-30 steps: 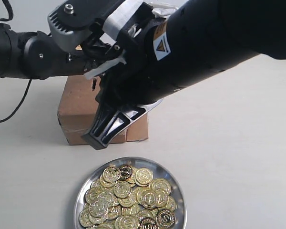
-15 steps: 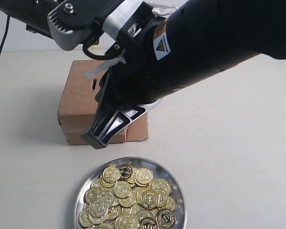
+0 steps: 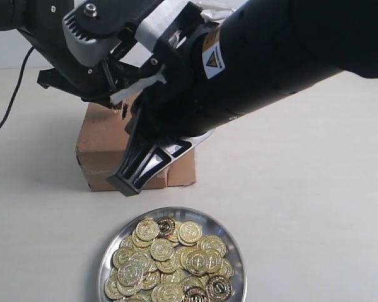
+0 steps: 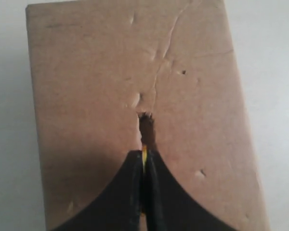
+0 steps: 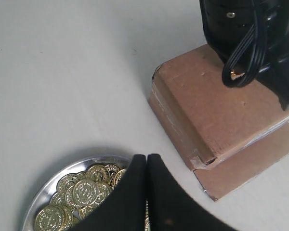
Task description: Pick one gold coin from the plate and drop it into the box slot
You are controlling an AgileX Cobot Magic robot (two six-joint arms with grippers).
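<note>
The brown cardboard box stands behind the silver plate, which holds a heap of gold coins. My left gripper hangs over the box top, shut on one gold coin held on edge. Its tips sit at the near end of the dark box slot. The right gripper is shut with nothing in it and hovers between box and plate. In the right wrist view its fingertips are above the plate's rim.
The left arm reaches in from the upper left, its cable hanging left of the box. The big right arm hides the box's right half. A loose flap juts from the box base. Pale tabletop surrounds everything.
The left arm has swung from the left side up and then down over the box top. The right arm, plate and box have not moved.
</note>
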